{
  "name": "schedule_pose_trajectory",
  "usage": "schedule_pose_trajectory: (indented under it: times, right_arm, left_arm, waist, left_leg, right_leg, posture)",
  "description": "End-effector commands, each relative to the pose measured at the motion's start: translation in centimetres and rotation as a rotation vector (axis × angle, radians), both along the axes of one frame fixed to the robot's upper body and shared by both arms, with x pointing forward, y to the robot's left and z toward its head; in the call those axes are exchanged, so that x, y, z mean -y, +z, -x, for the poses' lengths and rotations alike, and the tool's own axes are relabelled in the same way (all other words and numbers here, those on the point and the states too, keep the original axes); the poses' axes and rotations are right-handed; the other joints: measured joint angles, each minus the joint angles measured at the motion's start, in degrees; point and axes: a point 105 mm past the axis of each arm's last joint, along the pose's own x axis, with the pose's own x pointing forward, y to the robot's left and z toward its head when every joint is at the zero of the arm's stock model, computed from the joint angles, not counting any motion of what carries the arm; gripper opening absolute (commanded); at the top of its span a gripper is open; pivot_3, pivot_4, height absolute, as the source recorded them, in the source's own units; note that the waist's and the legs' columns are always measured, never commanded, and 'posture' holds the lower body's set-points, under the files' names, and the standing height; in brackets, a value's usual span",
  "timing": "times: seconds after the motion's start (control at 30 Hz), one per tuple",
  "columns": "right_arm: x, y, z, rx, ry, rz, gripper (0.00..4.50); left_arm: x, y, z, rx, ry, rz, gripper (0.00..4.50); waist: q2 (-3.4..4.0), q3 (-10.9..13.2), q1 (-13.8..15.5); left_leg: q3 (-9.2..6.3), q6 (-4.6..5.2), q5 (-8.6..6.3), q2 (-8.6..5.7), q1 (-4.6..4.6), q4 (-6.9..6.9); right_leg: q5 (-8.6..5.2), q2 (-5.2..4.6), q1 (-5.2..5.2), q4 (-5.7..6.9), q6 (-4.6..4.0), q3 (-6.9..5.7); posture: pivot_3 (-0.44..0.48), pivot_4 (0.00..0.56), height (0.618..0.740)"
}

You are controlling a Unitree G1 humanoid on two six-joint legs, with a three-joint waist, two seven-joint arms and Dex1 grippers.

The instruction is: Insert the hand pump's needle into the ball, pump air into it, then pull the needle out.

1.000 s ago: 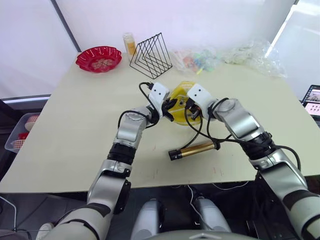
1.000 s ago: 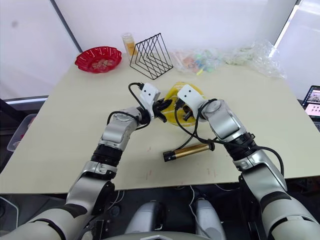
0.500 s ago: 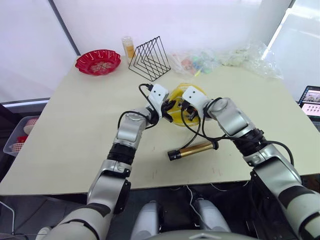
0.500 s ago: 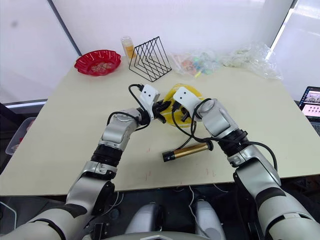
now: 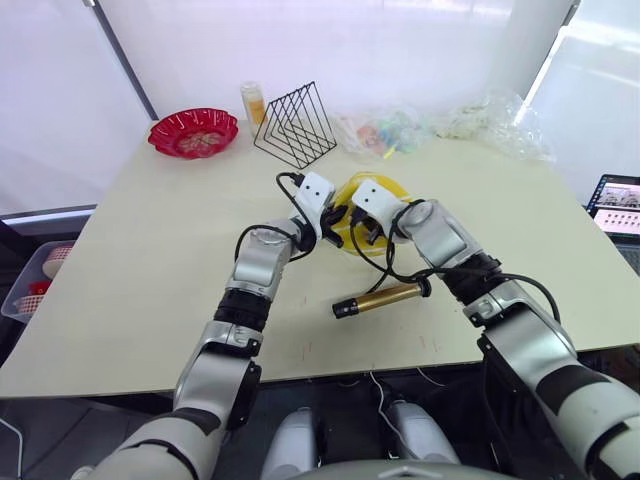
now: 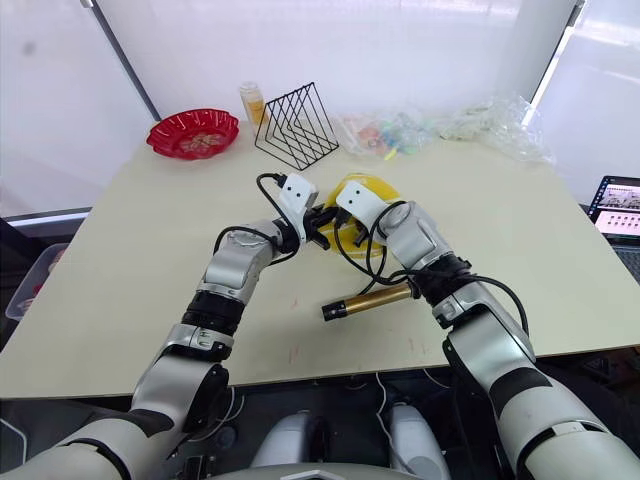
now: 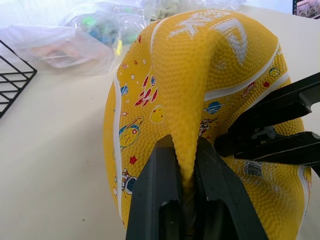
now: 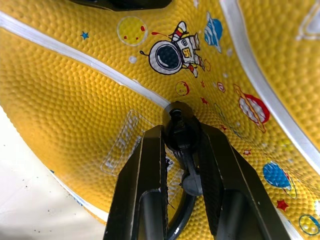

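left tool [image 7: 186, 172] is pinching a fold of the ball [image 7: 200, 85]; right tool [image 8: 182, 150] is gripping the needle [image 8: 176, 117] fitting against it.

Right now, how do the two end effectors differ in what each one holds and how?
The left end effector pinches a raised fold of the yellow ball; the right end effector grips the black fitting of the needle, pressed against the ball's skin. The left one holds the ball itself; the right one holds the hose end of the pump, which lies on the table. Both are shut.

red bowl [image 5: 193, 133], wire rack [image 5: 296, 125], orange bottle [image 5: 253, 102], plastic bags [image 5: 490, 119]
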Motion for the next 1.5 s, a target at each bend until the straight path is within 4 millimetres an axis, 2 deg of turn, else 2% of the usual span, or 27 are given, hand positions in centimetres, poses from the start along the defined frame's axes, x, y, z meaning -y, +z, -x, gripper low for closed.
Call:
schedule_pose_trajectory:
  times: [0.03,0.17,0.4,0.43,0.5,0.57,0.63,0.8,1.0,1.23,1.43,1.5]
  right_arm:
    - [2.5,-4.4,0.7,-0.127,-0.095,0.055,0.33]
    - [2.1,-2.6,0.6,-0.088,-0.085,-0.039,0.33]
    - [3.1,0.5,1.6,0.007,-0.102,-0.153,0.33]
    - [3.2,0.6,1.8,0.012,-0.105,-0.16,1.38]
    - [3.5,1.4,2.2,0.029,-0.112,-0.18,2.15]
    - [4.0,2.9,3.0,0.069,-0.114,-0.234,3.37]
    - [4.7,3.8,3.9,0.095,-0.133,-0.283,3.61]
    - [5.7,6.0,5.5,0.177,-0.117,-0.389,3.61]
    - [7.0,7.2,7.3,0.252,-0.076,-0.468,3.61]
    - [9.1,7.3,10.2,0.337,0.003,-0.566,3.61]
    - [12.4,5.8,12.5,0.357,-0.019,-0.602,3.61]
    - [13.6,5.1,13.4,0.346,-0.023,-0.596,4.14]
  left_arm:
    - [1.6,-1.4,0.8,-0.049,-0.065,-0.003,0.0]
    - [1.7,-1.5,0.8,-0.051,-0.065,-0.003,0.0]
    - [1.4,-1.5,0.6,-0.047,-0.057,-0.007,0.0]
    - [1.4,-1.5,0.5,-0.047,-0.057,-0.007,0.0]
    - [1.4,-1.5,0.5,-0.047,-0.059,-0.007,0.0]
    - [1.5,-1.5,0.5,-0.049,-0.061,-0.007,0.0]
    - [1.6,-1.6,0.6,-0.05,-0.064,-0.008,0.0]
    - [1.9,-1.5,0.5,-0.046,-0.073,-0.007,0.0]
    - [2.2,-1.5,0.7,-0.03,-0.1,-0.026,0.0]
    - [2.3,-1.5,0.7,-0.019,-0.112,-0.037,0.0]
    - [2.3,-1.3,0.5,-0.012,-0.119,-0.043,0.0]
    - [2.3,-1.3,0.5,-0.01,-0.121,-0.046,0.0]
  waist:
    - [0.0,-0.1,0.0]
    - [0.0,-0.1,0.0]
    - [0.28,0.1,1.3]
    - [0.32,0.1,1.4]
    - [0.34,0.1,1.7]
    - [0.43,0.1,2.1]
    - [0.5,0.2,2.8]
    - [0.58,0.3,2.9]
    - [0.59,0.3,3.1]
    - [0.56,0.4,3.5]
    - [0.49,0.4,3.6]
    - [0.49,0.4,3.6]
  left_leg:
    - [0.0,-0.01,-0.01,0.0,0.0,-0.01]
    - [-0.02,-0.06,-0.03,-0.01,-0.01,-0.05]
    - [-0.02,-0.07,-0.04,-0.1,-0.26,-0.19]
    - [-0.04,-0.07,-0.04,-0.12,-0.37,-0.21]
    - [-0.16,-0.04,-0.02,-0.16,-0.65,-0.24]
    - [-0.19,0.14,0.11,-0.2,-1.22,-0.23]
    - [-0.19,0.17,0.13,-0.22,-1.24,-0.24]
    - [-0.27,0.19,0.12,-0.26,-1.53,-0.29]
    - [-0.26,0.22,0.14,-0.3,-1.55,-0.25]
    - [-0.31,0.24,0.15,-0.52,-1.59,-0.2]
    - [-0.33,0.29,0.13,-0.6,-1.54,-0.14]
    - [-0.32,0.28,0.13,-0.6,-1.51,-0.13]
  right_leg:
    - [-0.01,-0.01,0.0,0.0,-0.01,-0.01]
    - [-0.01,-0.1,0.0,-0.01,-0.02,-0.04]
    - [-0.09,-0.38,-0.15,-0.1,-0.14,-0.22]
    - [-0.12,-0.42,-0.23,-0.11,-0.17,-0.25]
    - [-0.17,-0.47,-0.4,-0.13,-0.21,-0.31]
    - [-0.15,-0.5,-0.94,-0.1,-0.23,-0.32]
    - [-0.15,-0.53,-0.95,-0.1,-0.23,-0.32]
    - [-0.17,-0.63,-1.15,-0.22,-0.24,-0.41]
    - [-0.22,-0.53,-1.11,-0.23,-0.16,-0.73]
    - [-0.38,-0.24,-1.08,-0.23,0.11,-0.75]
    - [-0.55,-0.25,-0.97,-0.21,0.39,-0.74]
    - [-0.56,-0.25,-0.94,-0.21,0.41,-0.73]
  posture:
    - [0.0,0.15,0.737]
    - [0.0,0.15,0.737]
    - [0.0,0.15,0.737]
    - [0.0,0.15,0.737]
    - [0.0,0.15,0.737]
    - [0.0,0.15,0.737]
    - [0.0,0.15,0.737]
    - [0.0,0.15,0.737]
    - [0.0,0.15,0.737]
    - [0.0,0.15,0.737]
    - [0.0,0.15,0.737]
    - [0.0,0.15,0.737]
